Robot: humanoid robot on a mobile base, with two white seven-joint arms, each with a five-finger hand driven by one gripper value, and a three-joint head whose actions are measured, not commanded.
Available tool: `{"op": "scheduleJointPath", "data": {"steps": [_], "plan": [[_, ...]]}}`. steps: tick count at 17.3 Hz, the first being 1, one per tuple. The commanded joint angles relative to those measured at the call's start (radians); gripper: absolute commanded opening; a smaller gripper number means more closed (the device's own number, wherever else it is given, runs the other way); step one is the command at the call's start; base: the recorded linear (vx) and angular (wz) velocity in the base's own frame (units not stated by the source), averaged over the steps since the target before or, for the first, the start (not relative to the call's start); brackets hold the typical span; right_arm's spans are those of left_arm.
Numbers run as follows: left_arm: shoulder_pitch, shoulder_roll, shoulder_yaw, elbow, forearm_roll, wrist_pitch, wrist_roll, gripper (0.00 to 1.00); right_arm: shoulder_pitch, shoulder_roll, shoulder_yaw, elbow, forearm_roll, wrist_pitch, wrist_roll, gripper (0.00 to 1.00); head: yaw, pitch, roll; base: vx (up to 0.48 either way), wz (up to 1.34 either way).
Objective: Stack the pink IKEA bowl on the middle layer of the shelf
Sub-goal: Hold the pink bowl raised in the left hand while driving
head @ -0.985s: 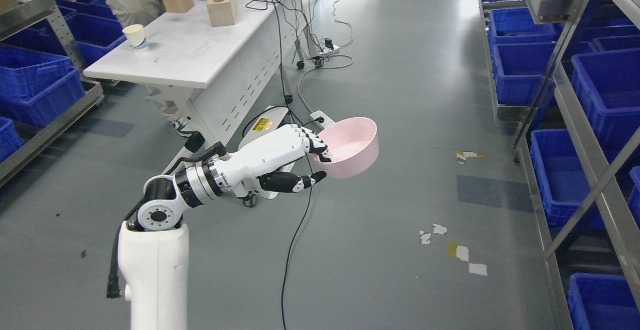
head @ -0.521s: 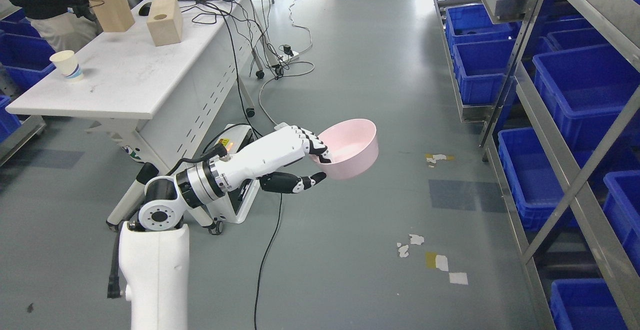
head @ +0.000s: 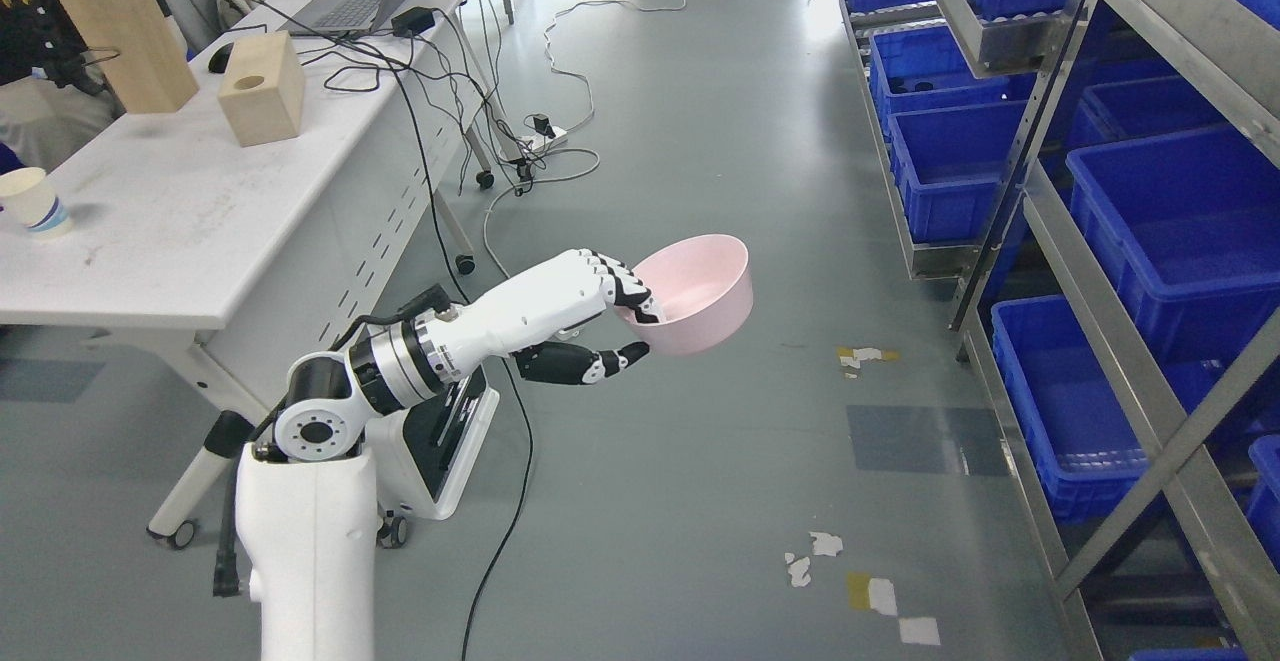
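My left hand [head: 628, 326] is shut on the near rim of a pink bowl [head: 700, 293], fingers inside the rim and thumb under it. The bowl is held upright in mid air over the grey floor, at the picture's middle. It looks empty. The white left arm [head: 310, 501] rises from the lower left. A metal shelf rack [head: 1120, 241] with blue bins stands along the right side, well to the right of the bowl. The right arm does not show.
A white table [head: 180, 231] at the left carries wooden blocks [head: 262, 89], a paper cup [head: 28, 203], a laptop and cables. A person stands at the far upper left. Cables [head: 500, 561] trail on the floor, and a wheeled white box [head: 450, 441] sits below my arm.
The whole picture has shifted: the table slid left and down and the shelf rack came further in, so the camera moved. The left hand keeps the same hold on the bowl.
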Motion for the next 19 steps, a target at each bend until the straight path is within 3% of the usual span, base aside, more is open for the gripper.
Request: {"op": "scheduleJointPath", "data": {"steps": [1, 19], "plan": [[-0.004, 0.018, 0.004, 0.003, 0.0, 0.0, 0.0, 0.01, 0.022, -0.018, 0.0, -0.017, 0.0, 0.0, 0.0, 1.0, 0.0, 0.0, 0.0, 0.33, -0.14], [-0.008, 0.018, -0.017, 0.003, -0.015, 0.0, 0.0, 0.01, 0.022, -0.018, 0.0, -0.017, 0.0, 0.0, 0.0, 1.0, 0.0, 0.0, 0.0, 0.22, 0.01]]}}
